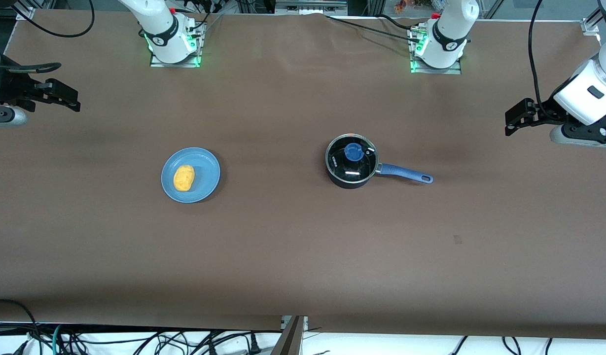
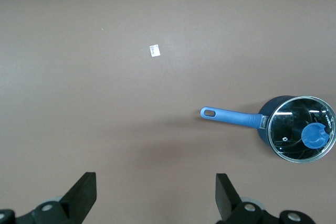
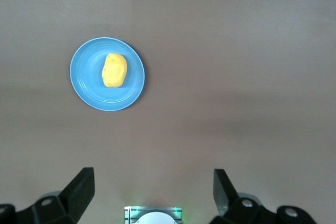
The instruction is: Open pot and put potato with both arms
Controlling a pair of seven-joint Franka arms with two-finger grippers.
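Left gripper (image 2: 156, 195), as I read it from my console: fingers spread wide, holding nothing, raised over the table (image 1: 303, 256) at the edge on the left arm's end, well apart from the pot (image 1: 351, 161); its two black fingers (image 2: 84, 192) frame bare brown surface in the left wrist view. Right gripper (image 3: 154, 191): likewise spread wide and holding nothing, raised at the table edge on the right arm's end, well apart from the plate (image 1: 206, 170); I see its black fingers (image 3: 81, 188) with bare table between them in the right wrist view. Both arms wait. Pot: small black saucepan standing upright near the middle of the table, toward the left arm's end, well away from every edge and corner. Lid (image 1: 358, 170): clear glass, seated on the pot, blue knob (image 1: 353, 152) on top. Handle (image 1: 405, 172): long, blue, straight, pointing toward the edge at the left arm's end and slightly toward the front camera. Potato (image 1: 184, 178): yellow-orange, oval, lying on the plate. Plate: flat, light blue, round, on the table toward the right arm's end, well apart from the pot and about as near to the front camera. Small white tag (image 2: 154, 50): lying flat on the table surface, apart from the pot's handle.
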